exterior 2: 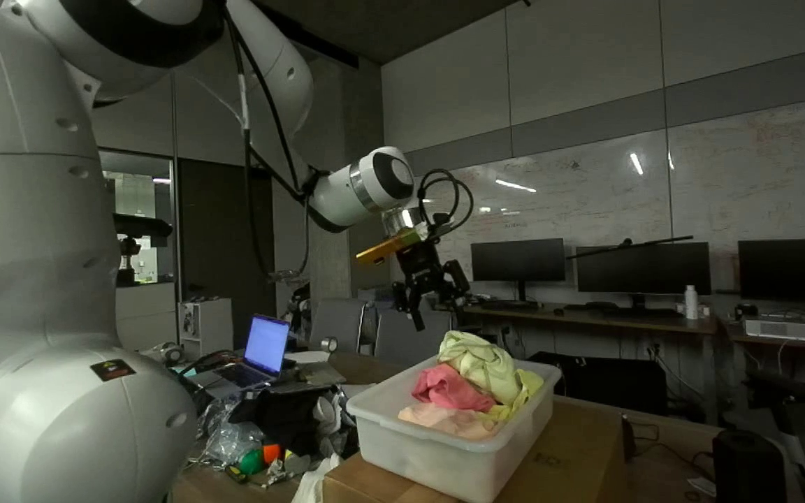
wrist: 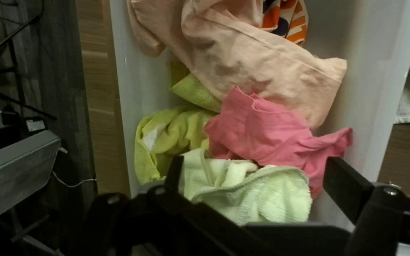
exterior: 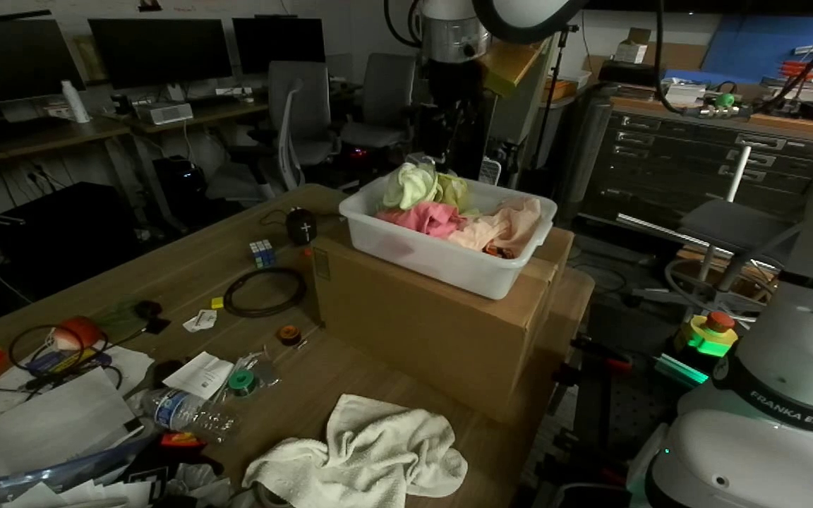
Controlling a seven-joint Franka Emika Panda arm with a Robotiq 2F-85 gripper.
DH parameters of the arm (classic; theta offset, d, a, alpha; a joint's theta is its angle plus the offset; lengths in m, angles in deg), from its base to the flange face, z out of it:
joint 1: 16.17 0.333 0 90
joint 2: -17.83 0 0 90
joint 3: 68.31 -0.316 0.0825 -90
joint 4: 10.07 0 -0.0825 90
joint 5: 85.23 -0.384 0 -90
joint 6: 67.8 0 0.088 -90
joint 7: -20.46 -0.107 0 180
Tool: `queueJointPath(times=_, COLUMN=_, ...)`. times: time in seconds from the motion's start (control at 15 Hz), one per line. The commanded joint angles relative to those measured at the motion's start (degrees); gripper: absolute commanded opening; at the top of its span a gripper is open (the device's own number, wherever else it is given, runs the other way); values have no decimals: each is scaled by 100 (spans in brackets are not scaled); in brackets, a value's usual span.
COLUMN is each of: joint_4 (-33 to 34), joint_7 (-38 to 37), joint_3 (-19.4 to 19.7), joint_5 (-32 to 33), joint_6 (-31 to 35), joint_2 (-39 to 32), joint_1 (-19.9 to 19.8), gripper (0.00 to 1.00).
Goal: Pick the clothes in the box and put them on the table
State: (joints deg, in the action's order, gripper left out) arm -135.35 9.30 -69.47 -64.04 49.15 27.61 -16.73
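Jaws spread, your gripper (wrist: 255, 174) hangs above green, pink and peach clothes (wrist: 262, 131) in a white bin (exterior 2: 420, 447) atop a cardboard box (exterior: 420, 339).

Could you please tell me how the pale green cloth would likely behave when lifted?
The pale green cloth will probably hang floppy, given its soft folds. Its ribbed, textured surface suggests little slipping. It might drag the pink cloth touching it.

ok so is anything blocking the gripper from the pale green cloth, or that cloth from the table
Nothing visible stands between the open gripper and the pale green cloth. Toward the table, the wall of the white bin stands between, above a cardboard box; the cloth likely needs lifting over that wall.
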Motion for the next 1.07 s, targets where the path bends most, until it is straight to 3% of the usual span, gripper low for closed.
queueJointPath(times=0.0, joint_4=-68, joint_7=383, joint_3=241, joint_5=-353, joint_6=617, joint_2=-47, joint_1=-146, gripper=100)
queueJointPath(times=0.6, joint_4=-147, joint_7=1840, joint_3=364, joint_5=-995, joint_6=1851, joint_2=-593, joint_1=-126, gripper=100)
queueJointPath(times=1.0, joint_4=-61, joint_7=1874, joint_3=338, joint_5=-922, joint_6=2027, joint_2=-1136, joint_1=-157, gripper=100)
